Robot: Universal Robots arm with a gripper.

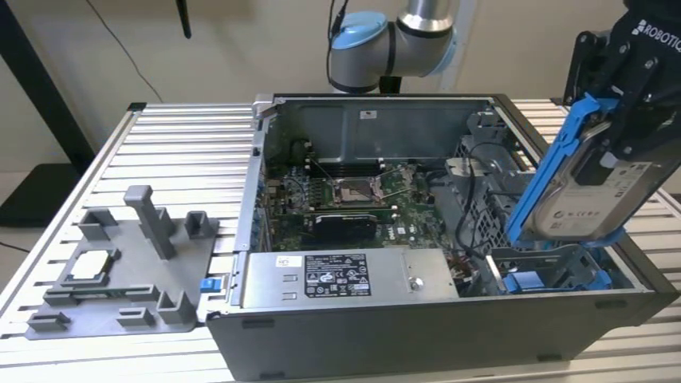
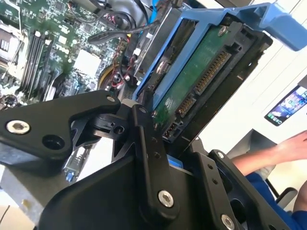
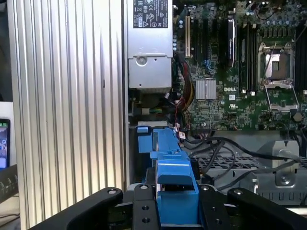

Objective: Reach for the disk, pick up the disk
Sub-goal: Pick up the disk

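The disk (image 1: 592,190) hangs tilted on edge above the open computer case's drive bay, at the exterior view's right. It is silver-grey with a white label and blue rails along its edges. My gripper (image 1: 626,137) is shut on its upper part. In the second wrist view the disk (image 2: 192,81) shows its green circuit board and connectors, clamped between the black fingers (image 2: 146,143). In the first wrist view its blue rail (image 3: 175,189) sits between the finger links, above the bay.
The open computer case (image 1: 426,335) holds a motherboard (image 1: 352,195), a power supply (image 1: 335,279), cables and a blue bracket (image 1: 532,281) in the bay. A grey fixture (image 1: 123,271) lies on the slatted table. A person's arm (image 2: 268,153) and a phone (image 2: 288,106) lie beyond the case.
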